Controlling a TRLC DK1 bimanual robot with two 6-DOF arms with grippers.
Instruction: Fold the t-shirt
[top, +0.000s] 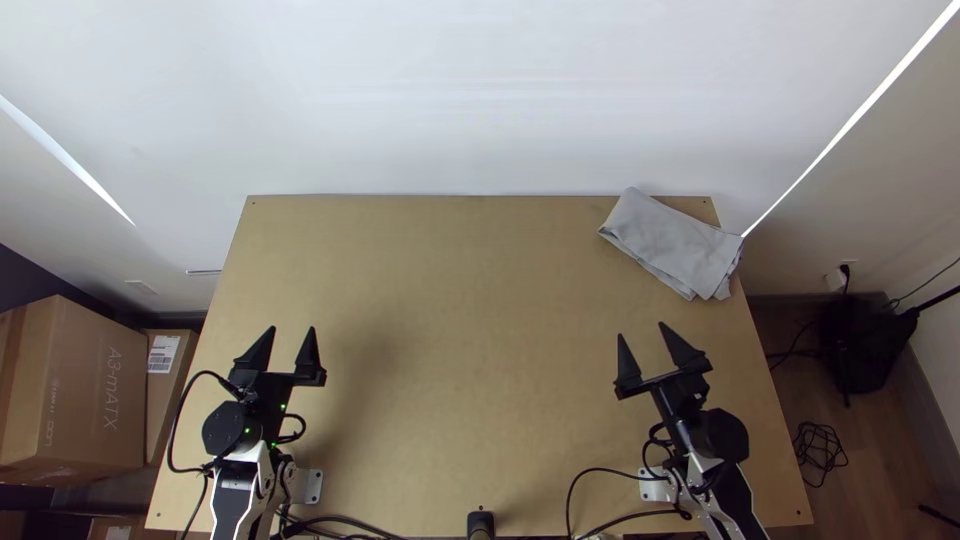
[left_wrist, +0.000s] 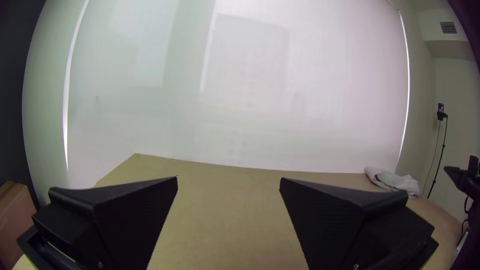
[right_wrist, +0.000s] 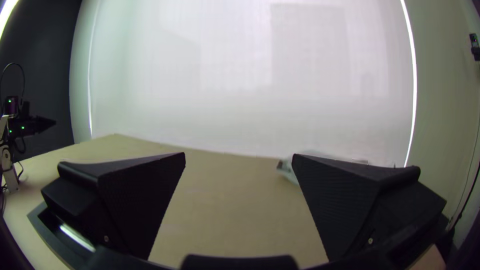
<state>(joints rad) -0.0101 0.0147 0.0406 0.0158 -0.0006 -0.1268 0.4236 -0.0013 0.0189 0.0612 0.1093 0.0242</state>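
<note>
Jaws spread on left gripper (top: 291, 328) and right gripper (top: 641, 329), folded grey t-shirt (top: 675, 245) at far right of table (top: 450, 300)

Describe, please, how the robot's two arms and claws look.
The left arm and right arm have white links, black joints and looping black cables. The left claw and right claw each have two wide, black, wedge-shaped fingers. Small green lights mark the left arm.
</note>
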